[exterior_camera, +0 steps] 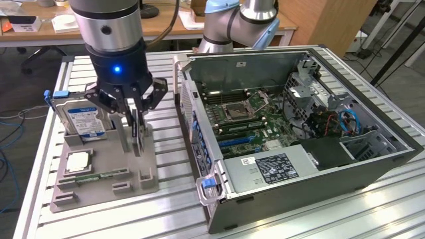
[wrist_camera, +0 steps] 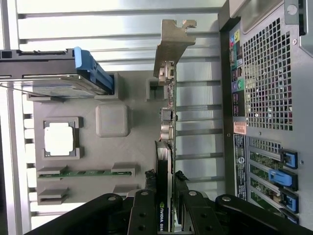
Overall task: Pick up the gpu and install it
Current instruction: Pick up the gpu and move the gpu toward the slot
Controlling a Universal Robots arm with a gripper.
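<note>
1. Slatted aluminium worktop (exterior_camera: 332, 214) carries the whole scene, with wooden desks (exterior_camera: 47, 36) lining the room behind.
2. Dark grey desktop computer case (exterior_camera: 299, 199) lies open on its side at the exterior view's right, its green motherboard (exterior_camera: 246, 124) exposed and facing up.
3. Silver-and-black robot arm (exterior_camera: 109, 30) hangs straight down over a grey moulded plastic holder (exterior_camera: 93, 194). The holder sits on the worktop just beside the case, at the exterior view's left.
4. Silver hard drive with a blue-white label (exterior_camera: 83, 119) stands on edge at the holder's far end.
5. Thin, flat, dark green-black gpu (wrist_camera: 167, 122) stands on edge over the holder, along the side nearest the case. Its silver metal bracket (wrist_camera: 173, 44) juts past the holder's edge at the end away from the arm. The black jaws are closed on the card, one finger against each face. Whether the card's lower edge has left the holder cannot be told.
6. Silver square processor chip (exterior_camera: 77, 162) lies flat in a recess of the holder.
7. Narrow green memory stick (exterior_camera: 99, 177) rests in the holder's clips just beside the processor chip.
</note>
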